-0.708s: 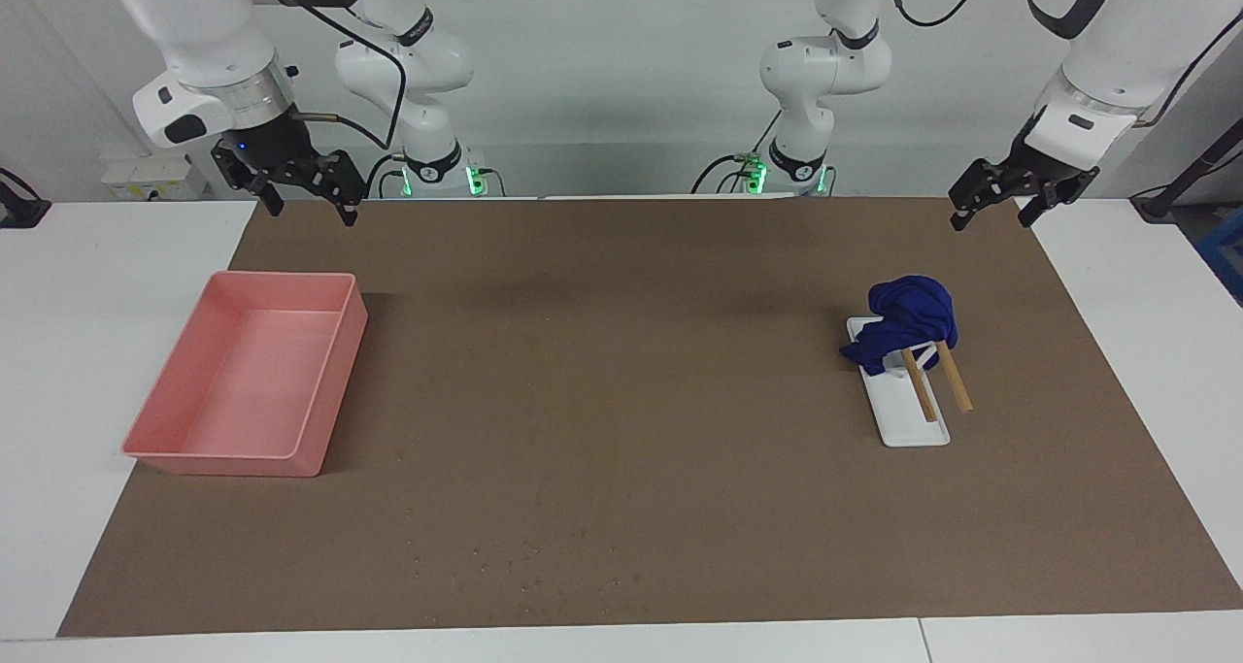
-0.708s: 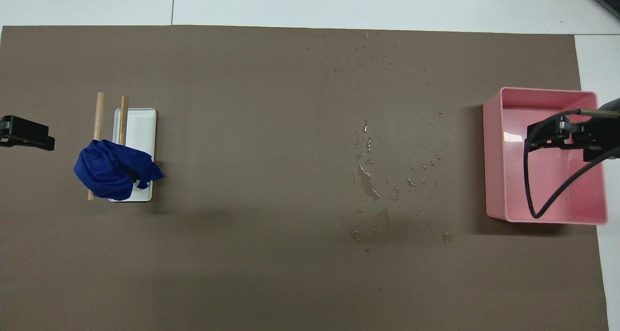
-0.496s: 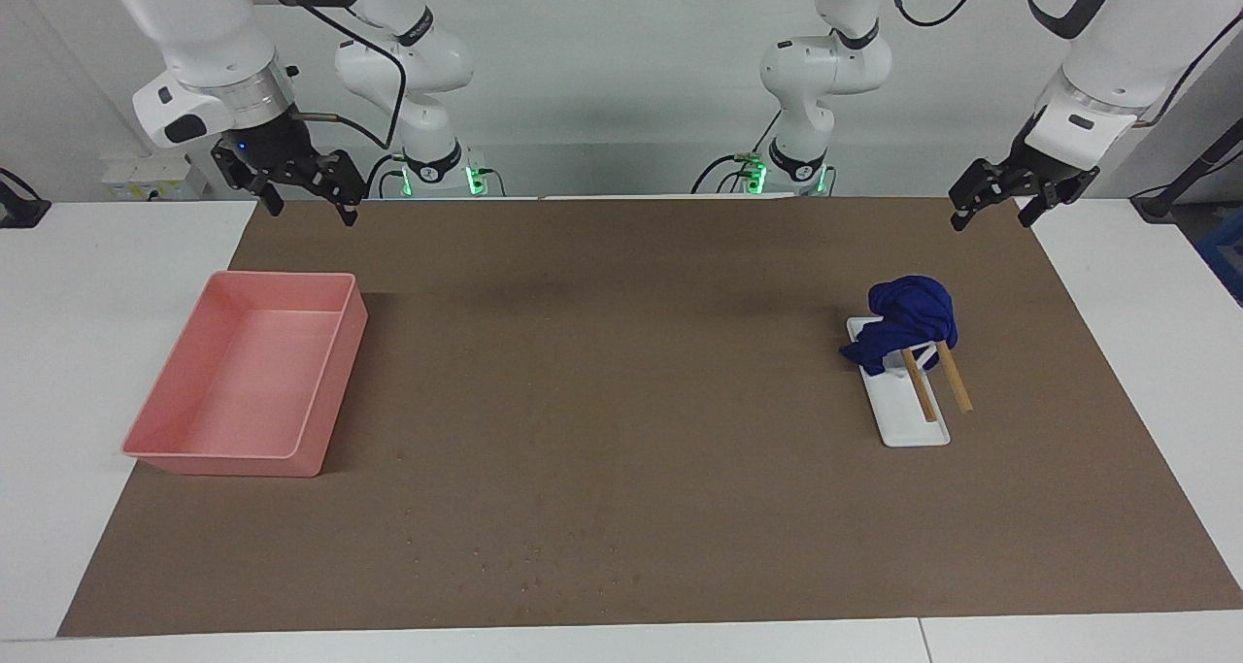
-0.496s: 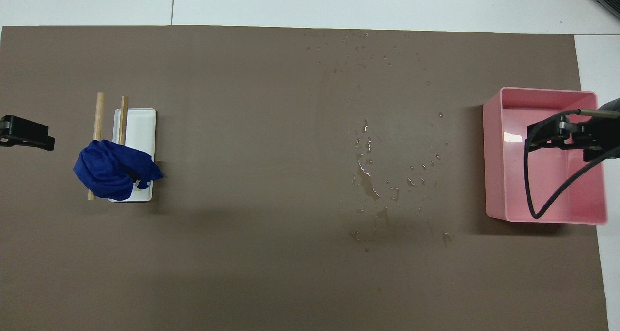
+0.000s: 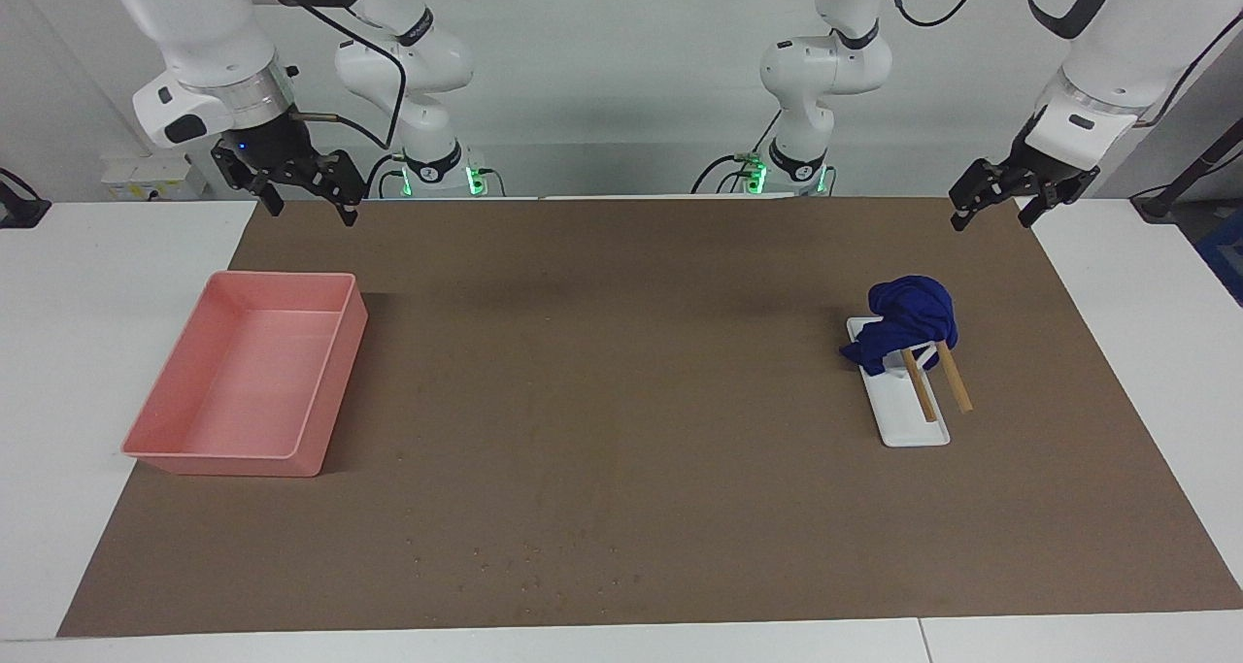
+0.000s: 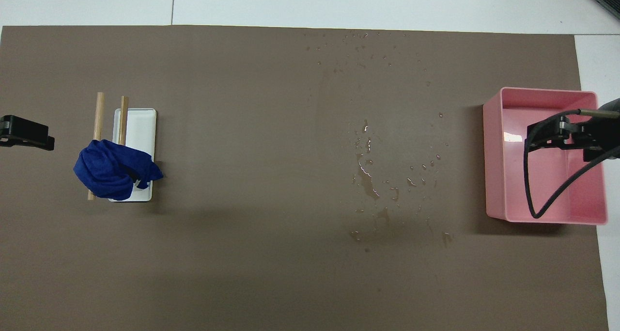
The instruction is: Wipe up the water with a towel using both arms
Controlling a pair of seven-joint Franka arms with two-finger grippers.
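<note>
The royal-blue towel (image 5: 911, 321) (image 6: 112, 173) lies bunched on two wooden sticks (image 5: 938, 381) that rest across a white slab (image 5: 913, 425) toward the left arm's end of the table. Water (image 6: 370, 183) is spread as a puddle and scattered drops on the brown mat, between the towel and the pink tray. My left gripper (image 5: 991, 220) hangs open in the air above the mat's edge, apart from the towel. At the right arm's end my right gripper (image 5: 311, 213) is also raised and open. Neither holds anything.
A pink tray (image 5: 282, 277) (image 6: 490, 161) with nothing in it stands at the right arm's end of the brown mat (image 5: 621, 352). The right gripper's black cable (image 6: 535, 195) hangs over the tray in the overhead view. White tabletop borders the mat.
</note>
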